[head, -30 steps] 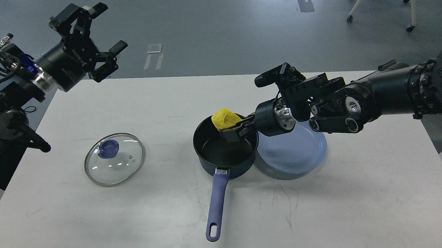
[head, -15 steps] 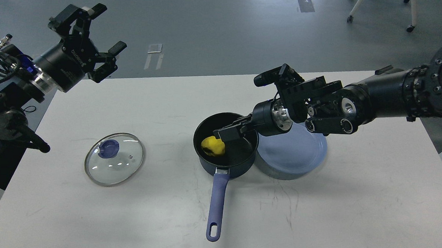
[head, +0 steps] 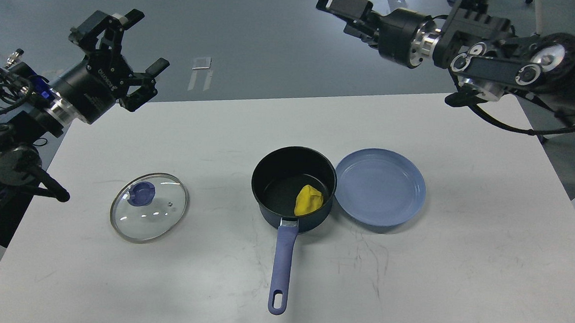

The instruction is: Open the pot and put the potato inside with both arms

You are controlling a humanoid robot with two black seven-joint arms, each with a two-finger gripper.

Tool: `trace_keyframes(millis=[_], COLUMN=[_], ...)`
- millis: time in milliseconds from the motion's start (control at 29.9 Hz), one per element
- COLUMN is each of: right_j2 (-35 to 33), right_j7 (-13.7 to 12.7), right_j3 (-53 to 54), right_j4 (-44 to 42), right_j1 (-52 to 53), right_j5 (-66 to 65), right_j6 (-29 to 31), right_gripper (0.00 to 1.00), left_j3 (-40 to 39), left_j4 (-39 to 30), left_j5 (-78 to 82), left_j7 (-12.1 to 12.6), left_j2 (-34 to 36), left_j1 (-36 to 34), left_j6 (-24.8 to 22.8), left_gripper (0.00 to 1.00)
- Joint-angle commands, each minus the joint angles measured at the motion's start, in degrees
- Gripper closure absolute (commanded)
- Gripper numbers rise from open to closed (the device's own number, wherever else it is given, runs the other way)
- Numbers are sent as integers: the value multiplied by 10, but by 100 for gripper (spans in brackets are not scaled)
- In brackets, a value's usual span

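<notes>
The yellow potato [head: 309, 200] lies inside the open dark blue pot [head: 265, 213], against its right wall. The pot stands mid-table with its blue handle [head: 282, 264] pointing toward me. The glass lid [head: 148, 207] with a blue knob lies flat on the table to the left of the pot. My left gripper [head: 144, 41] is open and empty, raised over the table's far left corner. My right gripper [head: 341, 8] is raised high beyond the far edge, well away from the pot. Its fingers cannot be told apart.
A blue plate [head: 379, 186] lies on the white table [head: 459, 269], touching the pot's right side. Grey floor lies beyond the table's far edge.
The right gripper let go of the potato, which dropped into the pot and rolled to its right side. The right arm then lifted up and away. The left arm barely moved.
</notes>
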Motion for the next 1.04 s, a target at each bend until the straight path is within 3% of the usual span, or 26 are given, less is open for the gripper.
trace_keyframes(millis=[0,368,702,1003], right_j2=[-30,-44,-29,-28], right_j7=[0,0,0,0], right_j3=[103,245,279,283], right_j4=[-6,-74,-99,-98], right_j1=[-74,-278,-312,-314], right_j5=[25,112,117,116], right_j6=[25,241,274,270], right_gripper=[1,0,0,0], left_j3=[-1,-50,-57,-58], left_j4=[4,85,173,185], left_j5=[-1,-8,-9,-8], left_j7=[0,0,0,0], left_j2=[-8,-90,-171,-184], left_j1=[8,56,73,81], left_j6=[0,0,0,0], left_gripper=[2,2,2,2])
